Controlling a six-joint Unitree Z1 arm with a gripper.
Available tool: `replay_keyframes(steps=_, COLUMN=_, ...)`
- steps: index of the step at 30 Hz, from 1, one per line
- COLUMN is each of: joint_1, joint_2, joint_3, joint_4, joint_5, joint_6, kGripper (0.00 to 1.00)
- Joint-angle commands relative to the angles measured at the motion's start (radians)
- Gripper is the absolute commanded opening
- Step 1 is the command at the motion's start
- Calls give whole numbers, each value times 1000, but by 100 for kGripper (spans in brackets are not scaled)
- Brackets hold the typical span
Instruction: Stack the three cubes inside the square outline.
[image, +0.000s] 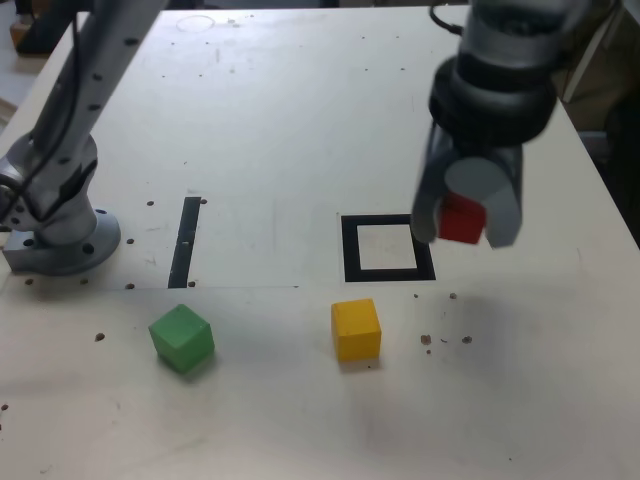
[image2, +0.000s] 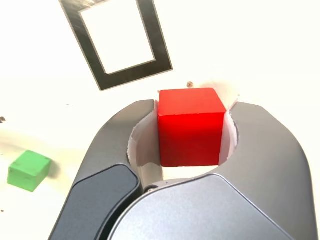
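Exterior view: gripper (image: 466, 222) is hanging above the table (image: 300, 130), pointing down, with its jaws closing on the red cube (image: 461, 219). The cube is sitting between the two grey fingers (image: 505, 210) and is clear of the table surface; a faint shadow is lying on the table below and toward this view's right. Gripper and cube are showing just beside the right edge of the square outline (image: 387, 247) in this view, overlapping its right border in the picture; whether the cube is directly over the white centre cannot be told from this angle.

Yellow cube (image: 356, 329) is resting on the table in front of the outline, near its lower left corner, apart from it. Green cube (image: 182, 338) is resting well to this view's left of the yellow one, turned slightly, near the lower end of the black strip (image: 185, 241). Arm base (image: 58, 215) is standing at this view's far left. Small dark specks are scattering across the table.

Wrist view: red cube (image2: 190, 127) is filling the gap between the fingers (image2: 120, 150), both side faces touching the pale pads. The outline (image2: 161, 50) is lying beyond the cube, empty, white centre showing. Green cube (image2: 28, 170) is showing off to one side on the table; the yellow one is out of this view.
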Motion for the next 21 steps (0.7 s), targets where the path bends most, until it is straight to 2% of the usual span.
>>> replay_keyframes(steps=1, joint_1=23, joint_2=-35, joint_3=66, joint_4=-35, joint_5=-4, joint_6=-5, kGripper=31)
replay_keyframes(steps=12, joint_1=113, joint_2=-166, joint_3=432, joint_4=-298, joint_5=-46, joint_6=-31, kGripper=31)
replay_keyframes(steps=16, joint_1=125, joint_2=-184, joint_3=503, joint_4=-346, joint_5=-55, joint_6=-47, kGripper=31)
replay_keyframes(steps=21, joint_1=127, joint_2=-197, joint_3=551, joint_4=-367, joint_5=-58, joint_6=-80, kGripper=31)
